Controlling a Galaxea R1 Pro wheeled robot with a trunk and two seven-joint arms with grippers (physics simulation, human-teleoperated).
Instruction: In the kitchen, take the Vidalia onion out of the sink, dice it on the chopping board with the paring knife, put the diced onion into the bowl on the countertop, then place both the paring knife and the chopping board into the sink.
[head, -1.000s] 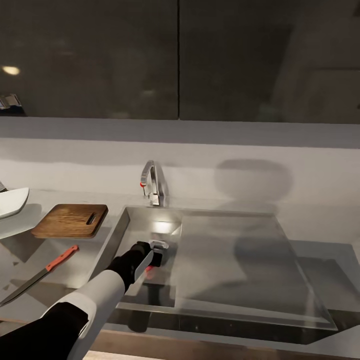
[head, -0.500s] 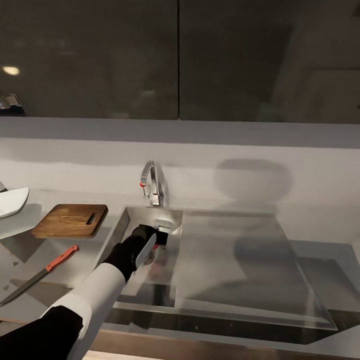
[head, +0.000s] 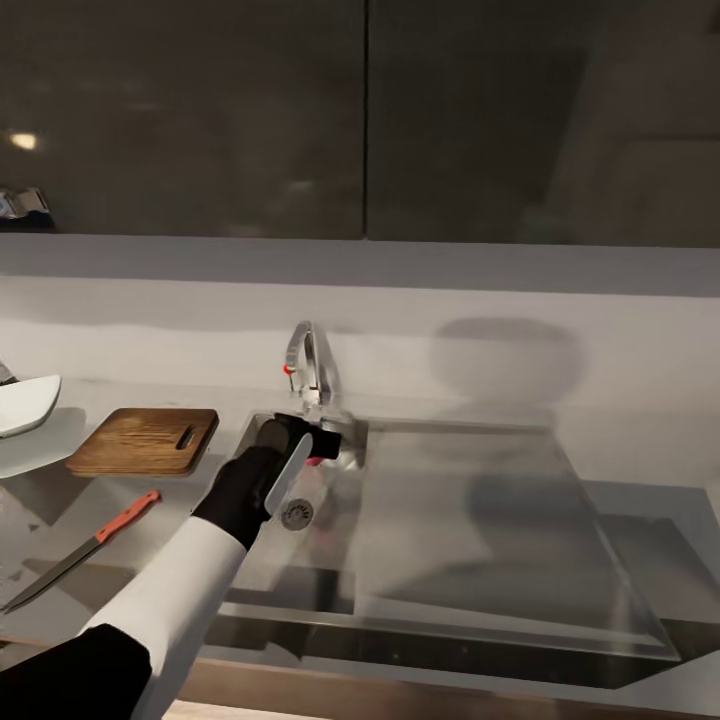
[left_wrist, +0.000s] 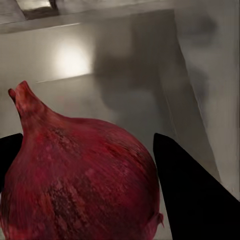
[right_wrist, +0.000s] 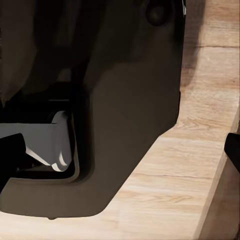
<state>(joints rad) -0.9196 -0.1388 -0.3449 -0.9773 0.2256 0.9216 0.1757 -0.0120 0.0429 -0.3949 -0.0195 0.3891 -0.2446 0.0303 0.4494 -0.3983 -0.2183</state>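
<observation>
A dark red onion sits between the black fingers of my left gripper, which is shut on it. In the head view that left gripper hangs above the back of the sink, just in front of the chrome tap, with a bit of the onion showing under it. The chopping board lies left of the sink on the countertop. The paring knife lies in front of the board. The white bowl is at the far left edge.
The round drain shows in the basin floor, and the flat drainboard spreads to the right. Dark wall cabinets hang above. The right wrist view looks at the robot's dark base over a wooden floor, with the fingers wide apart.
My left gripper has risen with the onion and moved toward the tap at the back of the basin, uncovering the drain. The head view has shifted slightly.
</observation>
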